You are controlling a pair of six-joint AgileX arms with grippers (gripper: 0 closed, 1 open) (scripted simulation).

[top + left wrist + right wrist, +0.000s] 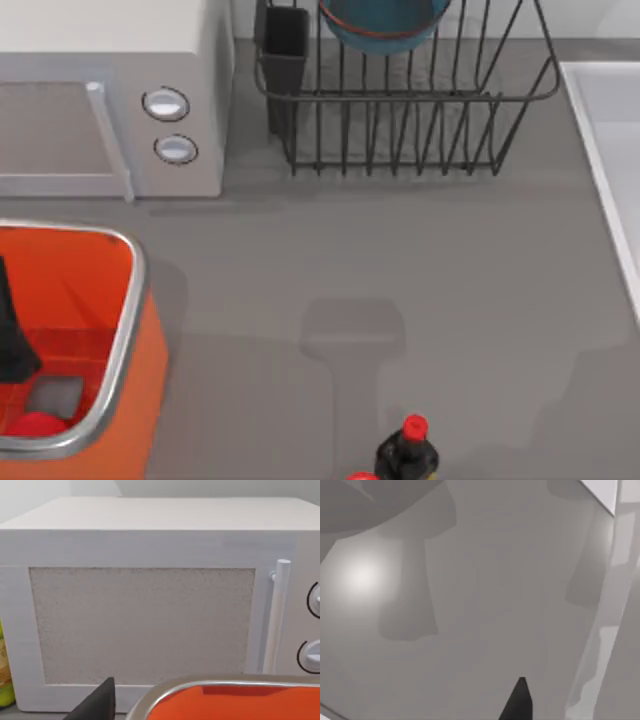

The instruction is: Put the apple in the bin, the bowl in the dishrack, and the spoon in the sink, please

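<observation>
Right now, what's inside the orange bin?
The apple lies at the bin's bottom beside a grey patch. The left gripper reaches in, covering part of the floor.

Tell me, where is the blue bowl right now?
In the top view, the bowl sits up in the dishrack at the table's far edge, right of the microwave.

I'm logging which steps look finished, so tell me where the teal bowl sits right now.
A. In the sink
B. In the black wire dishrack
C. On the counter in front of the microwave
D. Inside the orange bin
B: in the top view the bowl rests among the upright bars of the dishrack at the back of the counter, apart from the bin and the sink.
</observation>
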